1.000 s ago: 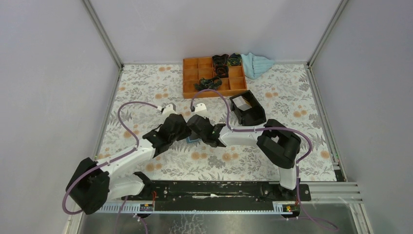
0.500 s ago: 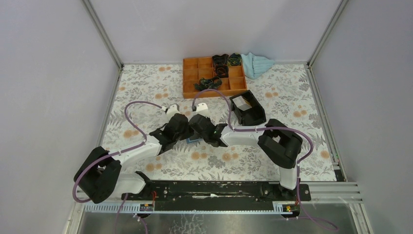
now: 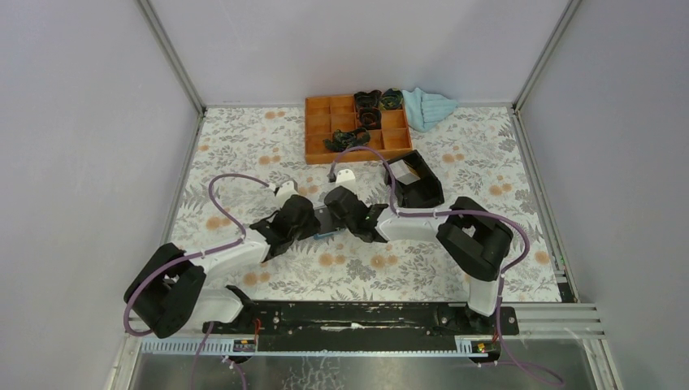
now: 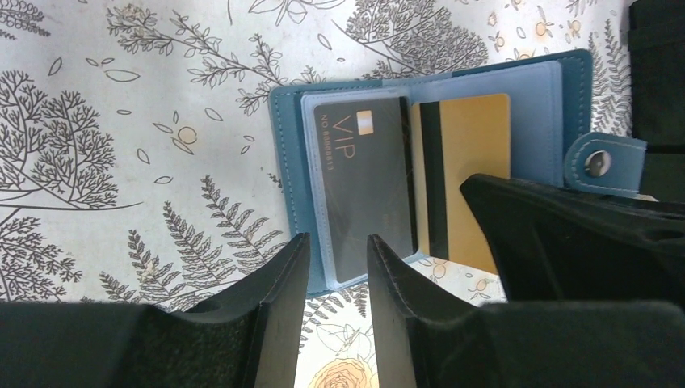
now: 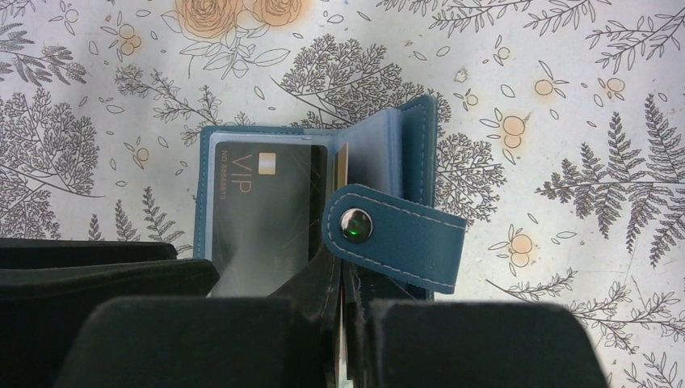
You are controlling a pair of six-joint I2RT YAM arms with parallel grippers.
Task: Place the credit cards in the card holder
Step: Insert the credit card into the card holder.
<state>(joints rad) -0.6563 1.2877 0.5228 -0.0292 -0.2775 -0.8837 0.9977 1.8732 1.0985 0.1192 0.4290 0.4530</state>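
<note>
With the arms drawn slightly apart at the middle of the table (image 3: 244, 162), the card holder (image 4: 284, 162) lay spread open, right gripper (image 5: 346, 279) pinching the gold card near its clasp side, left gripper (image 4: 338, 244) half-open and empty at its other edge, only the black credit card sleeved.

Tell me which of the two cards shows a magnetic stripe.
The tan-orange card, beside the black card; the black one shows VIP lettering instead.

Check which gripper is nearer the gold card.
Right. The right gripper is shut on the gold card at its edge. The left gripper stands open off to the side, straddling the card holder edge by the black VIP card.
</note>
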